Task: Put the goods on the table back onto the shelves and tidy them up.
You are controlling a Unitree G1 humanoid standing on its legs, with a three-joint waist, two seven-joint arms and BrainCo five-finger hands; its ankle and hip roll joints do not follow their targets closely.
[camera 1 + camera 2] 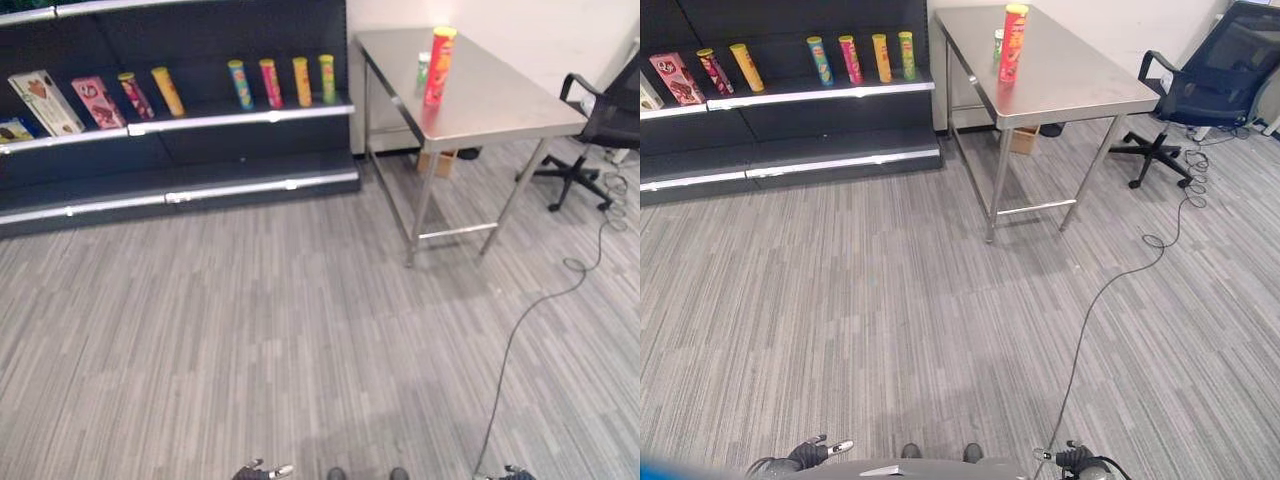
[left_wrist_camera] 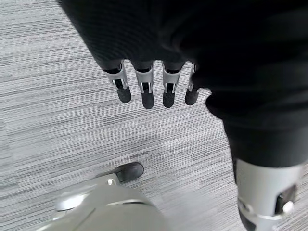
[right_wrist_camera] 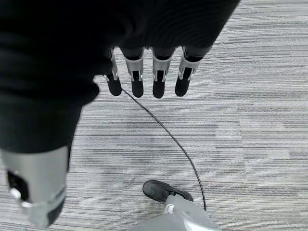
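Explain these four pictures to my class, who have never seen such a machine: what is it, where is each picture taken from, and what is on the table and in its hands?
It is a walking humanoid robot. Two pictures come from cameras in its head, looking down across the floor. The steel table carries a tall red can with a small green can behind it. The dark shelves already hold cans and boxes. The other two pictures come from cameras on its wrists. The left hand and the right hand hang over the floor with straight fingers, holding nothing.
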